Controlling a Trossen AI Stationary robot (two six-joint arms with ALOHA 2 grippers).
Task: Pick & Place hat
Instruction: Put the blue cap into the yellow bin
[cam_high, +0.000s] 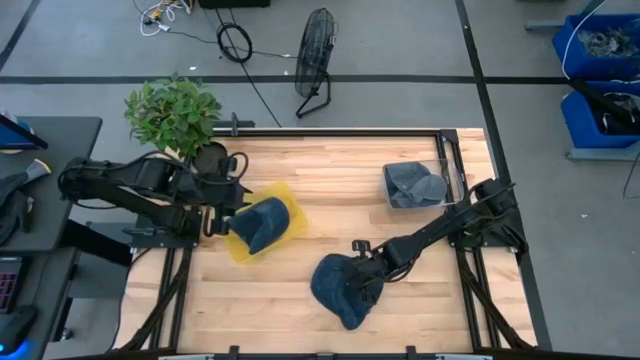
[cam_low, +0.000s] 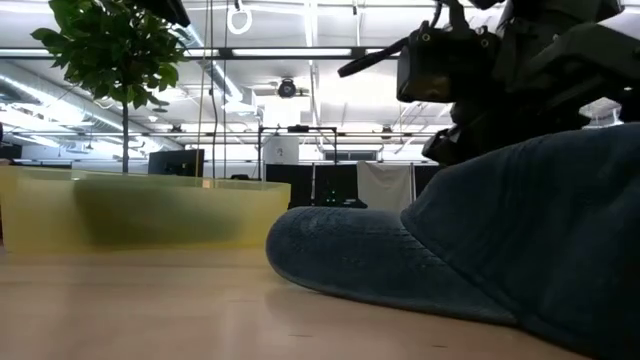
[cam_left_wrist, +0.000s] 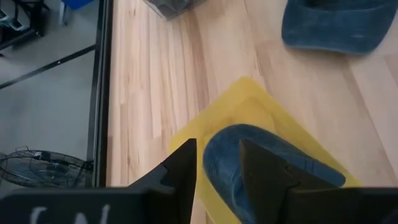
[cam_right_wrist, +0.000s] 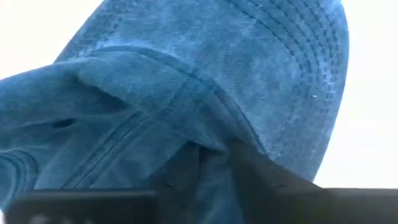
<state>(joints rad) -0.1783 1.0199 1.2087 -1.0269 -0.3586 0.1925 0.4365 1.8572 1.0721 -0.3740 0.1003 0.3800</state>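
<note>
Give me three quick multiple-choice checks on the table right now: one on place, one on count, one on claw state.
1. Where is the hat nearest the left claw?
A. in the yellow tray
B. in the clear bin
C. on the floor

2. How many places on the table hold blue hats?
A. one
B. two
C. three

3. What is the right claw doing?
A. parked off the table
B. closed on the front hat
C. inside the clear bin

Answers:
1 A, the tray's yellow rim frames it.
2 C, tray, bin and bare wood.
3 B, its fingers pinch denim in the right wrist view.
</note>
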